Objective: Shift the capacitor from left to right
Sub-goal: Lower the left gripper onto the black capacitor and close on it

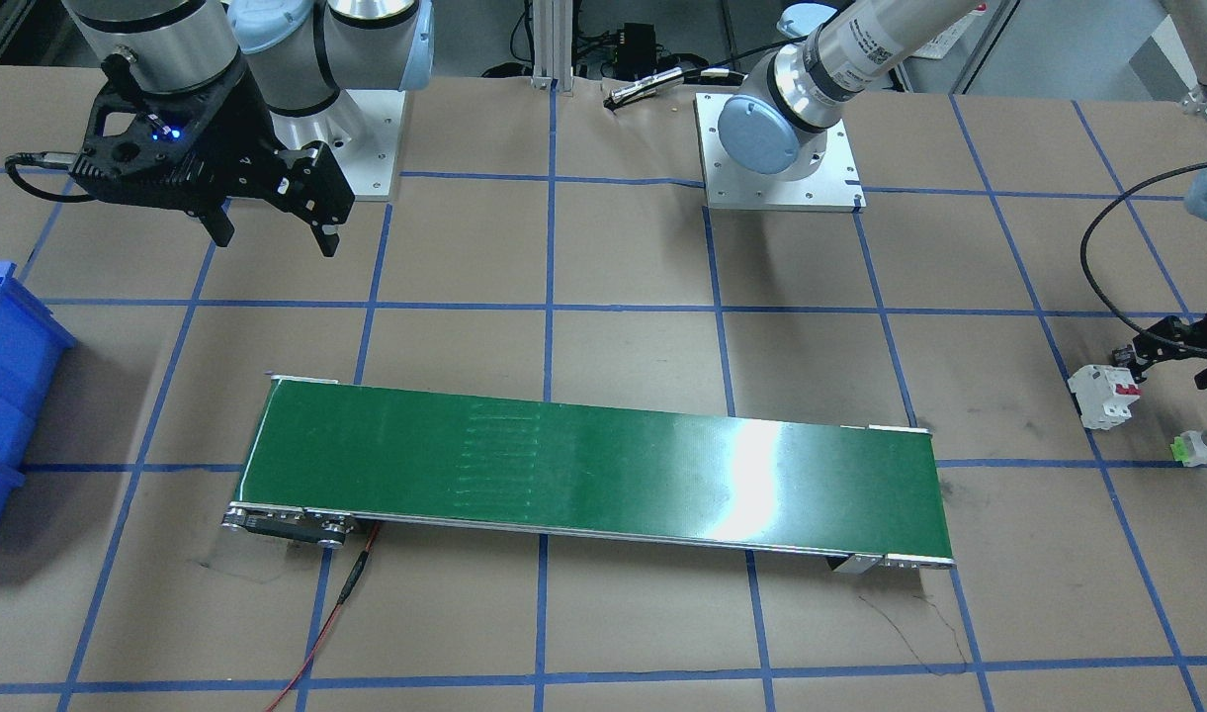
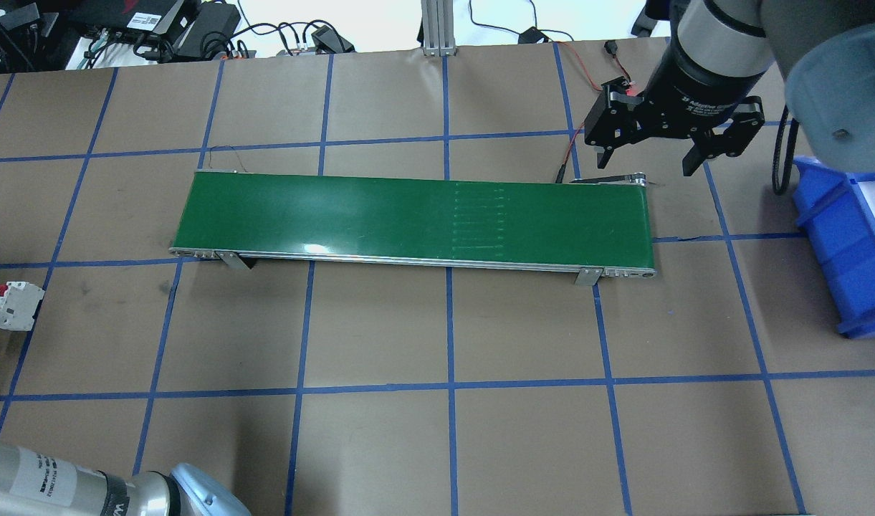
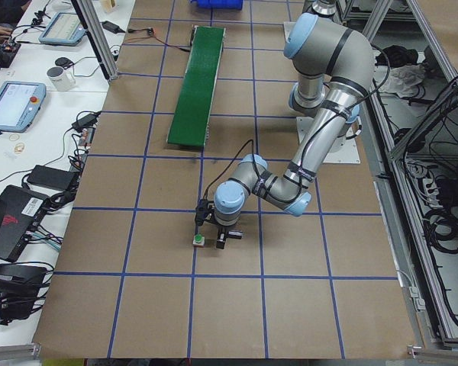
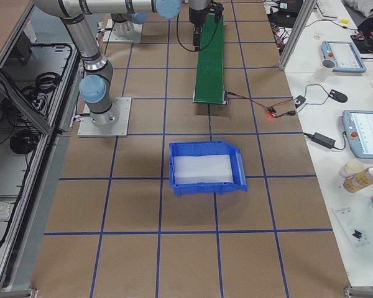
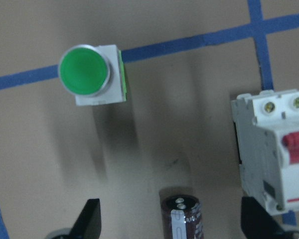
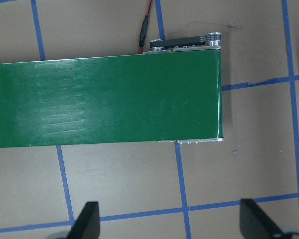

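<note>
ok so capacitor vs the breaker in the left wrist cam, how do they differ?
Capacitor is a dark cylinder with a pale stripe; breaker is a white block with red switches. Capacitor looks much narrower than breaker. Capacitor sits inside the open left gripper; breaker lies outside it. Both rest on the brown table.

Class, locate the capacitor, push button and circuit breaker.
capacitor (image 5: 182,221): left wrist view, dark body.
push button (image 5: 84,70): left wrist view, green cap.
circuit breaker (image 5: 264,149): left wrist view, white casing.
</note>
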Robot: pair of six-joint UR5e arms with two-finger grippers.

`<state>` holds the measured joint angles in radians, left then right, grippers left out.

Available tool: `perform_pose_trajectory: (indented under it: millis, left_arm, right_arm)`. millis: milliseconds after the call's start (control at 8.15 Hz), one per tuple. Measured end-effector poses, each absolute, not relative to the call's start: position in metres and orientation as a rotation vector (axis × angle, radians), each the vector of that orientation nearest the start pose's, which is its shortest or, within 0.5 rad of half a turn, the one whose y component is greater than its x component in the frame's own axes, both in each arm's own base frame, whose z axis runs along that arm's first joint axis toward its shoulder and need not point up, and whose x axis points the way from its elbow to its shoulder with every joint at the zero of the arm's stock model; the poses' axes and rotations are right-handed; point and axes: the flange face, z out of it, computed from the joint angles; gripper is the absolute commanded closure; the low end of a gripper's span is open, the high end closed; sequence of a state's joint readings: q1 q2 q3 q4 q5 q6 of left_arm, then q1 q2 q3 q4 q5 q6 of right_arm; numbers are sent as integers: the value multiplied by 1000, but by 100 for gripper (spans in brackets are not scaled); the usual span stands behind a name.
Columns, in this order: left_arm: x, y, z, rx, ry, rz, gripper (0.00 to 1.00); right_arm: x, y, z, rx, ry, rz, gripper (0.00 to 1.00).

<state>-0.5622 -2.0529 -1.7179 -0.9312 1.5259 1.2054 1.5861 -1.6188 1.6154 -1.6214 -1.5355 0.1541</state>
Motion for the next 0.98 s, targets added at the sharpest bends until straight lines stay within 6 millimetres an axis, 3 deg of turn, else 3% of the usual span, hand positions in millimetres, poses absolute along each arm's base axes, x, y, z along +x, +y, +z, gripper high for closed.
perform_pose_trajectory:
  millis: [368, 736, 982]
  left_arm:
    - [456, -428, 196, 318, 3157, -49, 0]
    - [457, -426, 181, 310, 3179, -21, 0]
    - [457, -425, 178, 307, 3181, -13, 20]
  right_arm:
    - [144, -475, 493, 213, 3098, -76, 0]
    - [144, -474, 493, 215, 3098, -74, 0]
    - [144, -474, 493, 215, 3098, -75, 0]
